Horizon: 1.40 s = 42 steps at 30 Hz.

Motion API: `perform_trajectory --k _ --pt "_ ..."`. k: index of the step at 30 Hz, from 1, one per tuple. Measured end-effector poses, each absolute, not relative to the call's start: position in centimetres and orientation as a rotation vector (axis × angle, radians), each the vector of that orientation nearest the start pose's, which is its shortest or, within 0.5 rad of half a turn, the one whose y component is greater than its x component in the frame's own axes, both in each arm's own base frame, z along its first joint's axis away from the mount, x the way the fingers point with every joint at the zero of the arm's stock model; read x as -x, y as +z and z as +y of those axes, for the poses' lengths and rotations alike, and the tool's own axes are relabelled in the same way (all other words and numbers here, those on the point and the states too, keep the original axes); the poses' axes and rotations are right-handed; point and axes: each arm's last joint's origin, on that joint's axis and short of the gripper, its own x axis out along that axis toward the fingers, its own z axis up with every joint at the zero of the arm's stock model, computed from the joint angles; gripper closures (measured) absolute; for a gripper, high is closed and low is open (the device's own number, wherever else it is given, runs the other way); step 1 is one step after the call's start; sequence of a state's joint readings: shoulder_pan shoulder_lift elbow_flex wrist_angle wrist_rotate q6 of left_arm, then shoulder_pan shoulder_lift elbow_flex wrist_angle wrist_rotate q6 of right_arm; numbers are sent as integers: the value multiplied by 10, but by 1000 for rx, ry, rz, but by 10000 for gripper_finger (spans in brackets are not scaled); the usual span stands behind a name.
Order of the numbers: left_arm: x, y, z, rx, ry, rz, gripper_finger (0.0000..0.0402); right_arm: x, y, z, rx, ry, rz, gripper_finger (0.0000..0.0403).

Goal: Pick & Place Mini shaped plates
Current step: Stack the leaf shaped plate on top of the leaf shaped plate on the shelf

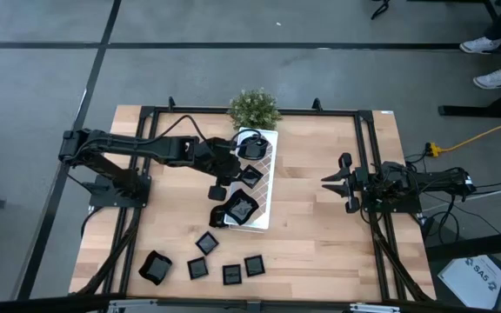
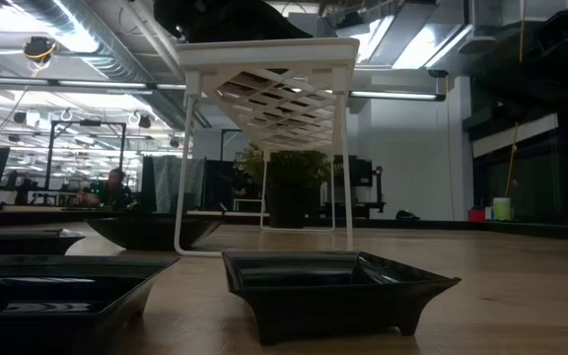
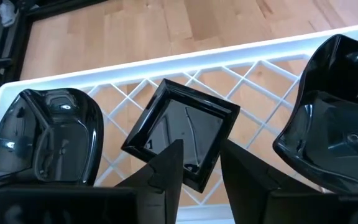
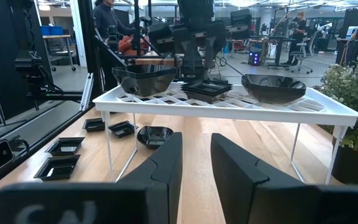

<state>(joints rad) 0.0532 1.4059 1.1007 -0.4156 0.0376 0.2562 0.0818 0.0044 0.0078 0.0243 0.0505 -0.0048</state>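
On a pale wooden table ringed by a black frame, with grey floor around it, we find the white tray standing on thin legs just in front of a small potted plant. Our left gripper hangs over the middle of the tray, its fingers parted either side of the near edge of a square plate that lies flat on the lattice; we judge it is letting go, since the dish looks borne by the tray and not by the fingers, though we cannot tell whether one finger touches it. Two larger dishes flank it on the tray: a rounded plate at the plant end and a wavy plate at the opposite end, spaced apart, apparently so none overlaps. Near the front edge of the table, four small plates wait in a loose row, and one more sits on the wood nearer the tray, so we reckon the job under half done. Our right gripper idles well apart at the table's right side, fingers ajar and holding nothing, pointed toward the tray. The next move likely calls for a straight lift clear of the square plate, lest a finger drag it across the lattice.
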Motion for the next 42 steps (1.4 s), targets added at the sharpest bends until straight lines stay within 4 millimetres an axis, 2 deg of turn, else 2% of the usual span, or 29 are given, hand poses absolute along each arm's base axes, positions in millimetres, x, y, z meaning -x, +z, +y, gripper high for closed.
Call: perform_trajectory --k 9,16,21,28,32,42 --pt "-293 291 15 -239 -71 705 284 -97 168 7 3 31 -28 318" --pt "-267 312 14 -181 -42 696 292 -97 168 7 3 31 -28 318" --pt "-248 315 10 -87 -29 772 294 -97 168 6 3 31 -28 318" --pt "-235 307 -7 41 -28 917 290 -97 168 6 3 31 -28 318" --pt "-233 301 -23 61 -62 935 288 -97 168 6 3 31 -28 318" --pt "-226 258 -63 152 -121 976 288 -97 168 6 3 31 -28 318"
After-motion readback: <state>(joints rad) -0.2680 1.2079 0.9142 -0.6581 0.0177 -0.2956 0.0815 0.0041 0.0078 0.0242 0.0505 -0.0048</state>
